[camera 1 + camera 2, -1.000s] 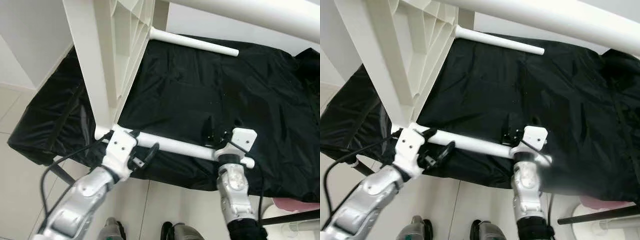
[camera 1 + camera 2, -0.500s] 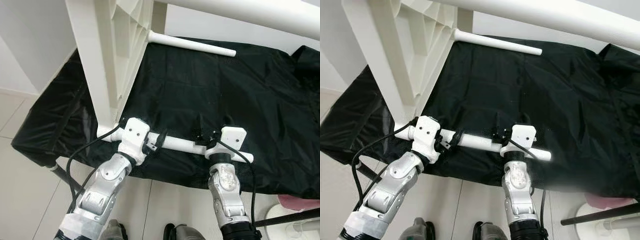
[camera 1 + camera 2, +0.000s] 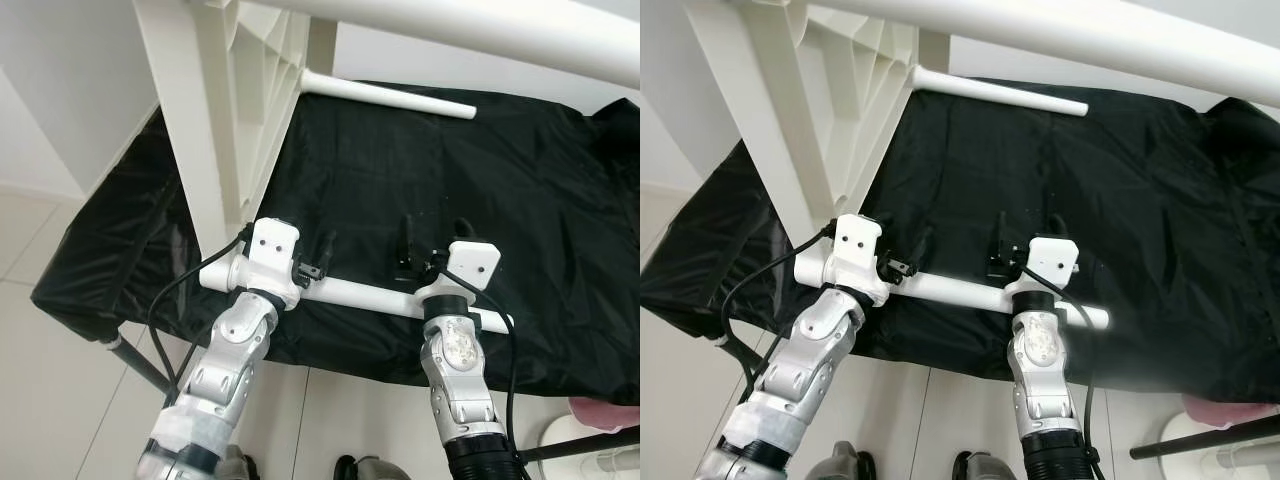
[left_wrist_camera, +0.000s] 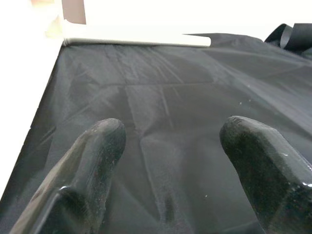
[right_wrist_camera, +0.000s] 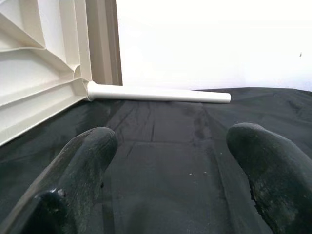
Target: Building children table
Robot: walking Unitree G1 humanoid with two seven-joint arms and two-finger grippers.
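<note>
ribbed white plastic tabletop [image 3: 235,110]: stood on edge on the black-covered counter [image 3: 480,190], underside exposed so legs can go in.
near white tube leg [image 3: 350,293]: lies along the counter's front edge, one end at the tabletop corner.
far white tube leg [image 3: 390,96]: already socketed.
left gripper [image 3: 312,262]: fingers parted, holding nothing, above the near leg.
right gripper [image 3: 432,238]: likewise spread and empty.

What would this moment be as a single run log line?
step: fit near table leg | left gripper: open, above leg | right gripper: open, above leg | tabletop: on its side on black sheet
</note>
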